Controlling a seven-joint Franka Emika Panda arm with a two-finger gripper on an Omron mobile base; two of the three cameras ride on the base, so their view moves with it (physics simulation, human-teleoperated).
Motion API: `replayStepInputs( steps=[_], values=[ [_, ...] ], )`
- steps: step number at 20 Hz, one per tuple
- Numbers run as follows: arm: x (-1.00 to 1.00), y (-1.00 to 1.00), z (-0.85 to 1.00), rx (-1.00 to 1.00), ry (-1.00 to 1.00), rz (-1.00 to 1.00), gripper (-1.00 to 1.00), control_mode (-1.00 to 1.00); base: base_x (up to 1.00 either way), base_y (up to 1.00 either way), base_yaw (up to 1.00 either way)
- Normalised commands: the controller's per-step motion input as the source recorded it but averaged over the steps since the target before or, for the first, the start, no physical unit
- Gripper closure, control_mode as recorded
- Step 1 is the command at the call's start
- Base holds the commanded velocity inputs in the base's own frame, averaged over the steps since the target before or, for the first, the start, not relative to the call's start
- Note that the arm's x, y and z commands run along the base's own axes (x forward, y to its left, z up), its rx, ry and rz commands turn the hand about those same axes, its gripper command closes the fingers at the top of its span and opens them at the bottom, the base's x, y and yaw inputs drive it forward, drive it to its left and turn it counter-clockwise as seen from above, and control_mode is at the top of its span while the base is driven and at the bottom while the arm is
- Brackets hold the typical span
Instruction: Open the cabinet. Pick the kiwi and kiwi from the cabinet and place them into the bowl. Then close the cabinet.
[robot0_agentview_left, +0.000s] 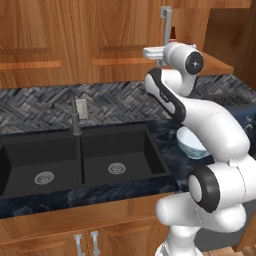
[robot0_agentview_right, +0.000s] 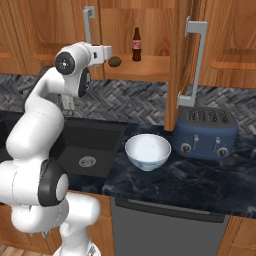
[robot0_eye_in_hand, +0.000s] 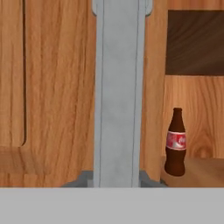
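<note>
On the open cabinet (robot0_agentview_right: 150, 67) shelf, one kiwi (robot0_agentview_right: 114, 61) lies with its long axis level, running left to right in the right base view. It sits left of the cola bottle (robot0_agentview_right: 136, 45), apart from it, to the right of the gripper (robot0_agentview_right: 109, 53). Gripper fingers show in the hand view, apart on either side of the door handle, and they do not clamp the kiwi. Hand view faces the left door's vertical silver handle (robot0_eye_in_hand: 119, 94) close up. Bowl (robot0_agentview_right: 148, 150) stands upright on the dark counter (robot0_agentview_right: 190, 182), just left of the blue toaster (robot0_agentview_right: 207, 132), below the swung-out right door (robot0_agentview_right: 186, 60).
</note>
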Motion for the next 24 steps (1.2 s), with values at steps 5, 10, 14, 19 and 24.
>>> replayStepInputs(
  steps=[5,10,14,19,24],
  values=[
    [-0.44,0.31,0.47,0.0,0.0,0.0,1.0,-1.0,0.0,0.0,0.0],
    [-0.5,0.4,0.52,0.0,0.0,0.0,1.0,-1.0,0.0,0.0,0.0],
    [-0.51,0.52,0.42,0.0,0.0,-0.01,1.0,-1.0,0.0,0.0,0.0],
    [-0.36,0.65,0.25,0.0,0.01,-0.02,1.0,-1.0,0.0,0.0,0.0],
    [-0.14,0.81,0.3,0.0,0.07,-0.07,1.0,-1.0,0.0,0.0,0.0]
  ],
)
